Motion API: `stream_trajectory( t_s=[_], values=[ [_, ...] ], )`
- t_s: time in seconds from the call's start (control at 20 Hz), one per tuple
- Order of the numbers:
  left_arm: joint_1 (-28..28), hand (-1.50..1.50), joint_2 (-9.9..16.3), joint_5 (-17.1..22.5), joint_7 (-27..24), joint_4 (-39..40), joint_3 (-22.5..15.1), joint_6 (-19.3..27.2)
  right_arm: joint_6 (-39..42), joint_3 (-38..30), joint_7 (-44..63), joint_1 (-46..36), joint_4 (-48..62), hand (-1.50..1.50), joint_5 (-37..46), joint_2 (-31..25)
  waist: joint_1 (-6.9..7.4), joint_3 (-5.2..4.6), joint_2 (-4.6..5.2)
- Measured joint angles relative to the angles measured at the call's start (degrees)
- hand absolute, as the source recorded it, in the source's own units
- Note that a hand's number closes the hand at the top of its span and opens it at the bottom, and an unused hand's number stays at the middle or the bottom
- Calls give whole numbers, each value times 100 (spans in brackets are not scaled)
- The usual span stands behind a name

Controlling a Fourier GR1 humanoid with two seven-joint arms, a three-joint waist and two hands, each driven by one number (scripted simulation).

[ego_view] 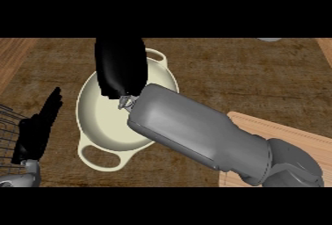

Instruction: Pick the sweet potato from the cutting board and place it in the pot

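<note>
A cream oval pot (107, 127) with two loop handles sits on the dark counter at centre left, and the part of its inside that shows holds nothing. My right forearm crosses over it from the lower right. My right hand (120, 66) hangs over the pot's far half, its back towards me, reaching up to the picture's top edge. No sweet potato shows anywhere; whatever lies under that hand is hidden. The wooden cutting board (292, 134) at the lower right shows only bare surface. At the left edge my left hand (37, 127) rests open, fingers up.
A dark wire rack (8, 134) pokes in at the left edge beside my left hand. A small grey object (269, 39) shows at the top right. Lighter wood strips border the counter at the far left and far right.
</note>
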Motion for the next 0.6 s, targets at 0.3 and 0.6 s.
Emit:
stream_trajectory(
  t_s=[0.3,0.6],
  values=[
    [-92,0,45,38,19,21,14,-128,-324,149,-613,-235,1231,150,-464,13,90,-3,45],
    [-160,0,-24,-19,-11,17,-60,-125,-846,-25,-1167,-31,1791,-150,-1228,16,246,0,102]
  ],
)
